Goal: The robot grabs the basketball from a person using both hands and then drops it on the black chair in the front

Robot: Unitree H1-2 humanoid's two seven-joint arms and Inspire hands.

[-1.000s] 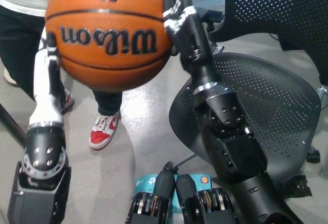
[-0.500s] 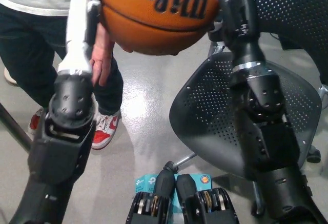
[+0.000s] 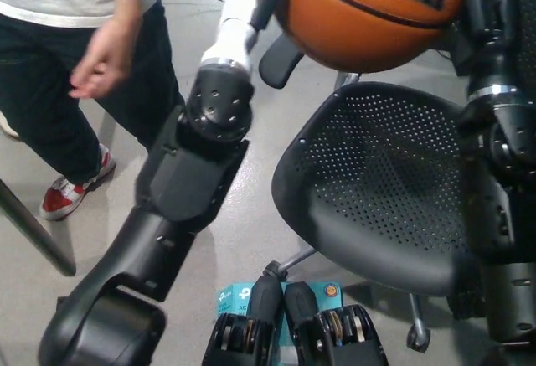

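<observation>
Basketball, orange pebbled leather with black seams and lettering (image 3: pixel 368 10), now hangs at the top of my view, directly above the perforated seat of the black mesh office chair (image 3: pixel 377 190). A second ago it was over bare grey floor to my left, close in front of the person; half a second ago it had travelled partway across, and it now swings over the chair. The swing towards the drop point is still under way.

My white left hand (image 3: pixel 239 2) presses against the ball's left flank, and my black right hand (image 3: pixel 486 6) bears on its right flank, so the ball is clamped between the two. Most of each hand runs off the top edge, so I judge the grasp from the contact at the ball's sides, not from the fingers themselves.

The person in the grey top and dark trousers (image 3: pixel 75 56) stands well apart at my left, and the person's hand (image 3: pixel 100 64) hangs empty, clear of the ball. Half a second ago that hand was just under the ball beside my left arm, so the handover is finished and the load is mine alone.

What remains, I judge, is to finish the swing and spread both hands together so the ball falls onto the seat. An uneven release could send it rolling off the front edge.
</observation>
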